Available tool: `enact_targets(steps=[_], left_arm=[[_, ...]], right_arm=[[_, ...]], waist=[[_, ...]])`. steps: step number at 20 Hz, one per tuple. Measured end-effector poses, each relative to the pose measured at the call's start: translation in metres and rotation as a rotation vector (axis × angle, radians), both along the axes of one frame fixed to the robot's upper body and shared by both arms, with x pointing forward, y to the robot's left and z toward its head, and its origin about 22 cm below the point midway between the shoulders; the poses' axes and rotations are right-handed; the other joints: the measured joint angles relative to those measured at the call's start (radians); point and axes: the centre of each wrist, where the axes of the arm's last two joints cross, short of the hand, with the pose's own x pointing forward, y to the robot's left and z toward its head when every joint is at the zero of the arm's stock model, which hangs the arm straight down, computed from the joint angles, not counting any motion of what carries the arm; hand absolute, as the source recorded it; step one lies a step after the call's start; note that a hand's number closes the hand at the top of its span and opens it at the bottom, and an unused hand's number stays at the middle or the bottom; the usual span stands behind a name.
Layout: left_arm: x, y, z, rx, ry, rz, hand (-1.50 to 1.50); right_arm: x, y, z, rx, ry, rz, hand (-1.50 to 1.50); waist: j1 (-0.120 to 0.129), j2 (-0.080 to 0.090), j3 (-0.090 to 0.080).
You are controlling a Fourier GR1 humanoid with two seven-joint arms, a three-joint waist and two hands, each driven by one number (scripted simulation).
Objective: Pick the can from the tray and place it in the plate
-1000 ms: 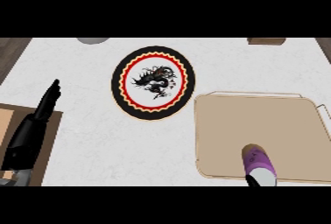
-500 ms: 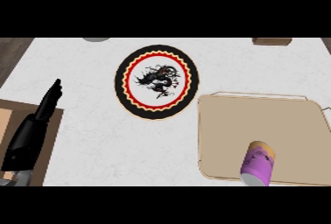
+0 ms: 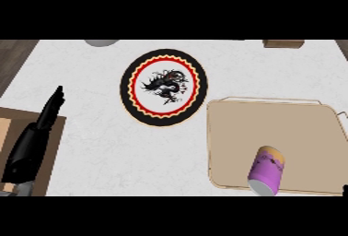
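Observation:
A purple can point(image 3: 266, 168) with a tan top and a grey base lies on its side near the front edge of the tan tray point(image 3: 285, 124) at the right. The round plate point(image 3: 165, 86), black-rimmed with a red ring and a dark dragon figure on white, sits on the white counter left of the tray's far corner. My left hand point(image 3: 37, 138) rests at the left edge, fingers straight and pointing away, far from the can. Only a black bit of my right hand shows, at the right edge near the bottom.
A brown wooden board point(image 3: 14, 124) lies under my left forearm at the left edge. A grey round object point(image 3: 102, 42) peeks in at the top edge, and a small brown box point(image 3: 282, 44) sits at the top right. White counter point(image 3: 95, 152) stretches between hand and tray.
The whole view has shifted, so plate, tray and can sit a little differently in frame; more of the can shows. The left hand holds the same pose.

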Motion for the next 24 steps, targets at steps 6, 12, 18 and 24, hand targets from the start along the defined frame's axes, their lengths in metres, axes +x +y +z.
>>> enact_targets(steps=[6,12,18,24], left_arm=[[0.002,0.003,-0.003,-0.007,0.011,0.004,0.0],[0.002,0.008,-0.004,-0.015,0.019,0.015,0.0],[-0.002,0.011,-0.006,-0.008,0.013,0.023,0.0],[0.0,0.013,-0.007,-0.011,0.016,0.029,0.0]], right_arm=[[0.032,0.007,0.007,0.007,0.012,0.074,-1.5],[0.054,0.012,0.003,0.013,0.048,0.11,-1.5],[0.07,0.019,-0.006,0.015,0.056,0.125,-1.5],[0.083,0.023,-0.011,0.011,0.028,0.135,1.5]], waist=[[-0.015,-0.006,0.004],[-0.027,-0.01,0.004],[-0.034,-0.014,0.008],[-0.043,-0.015,0.008]])
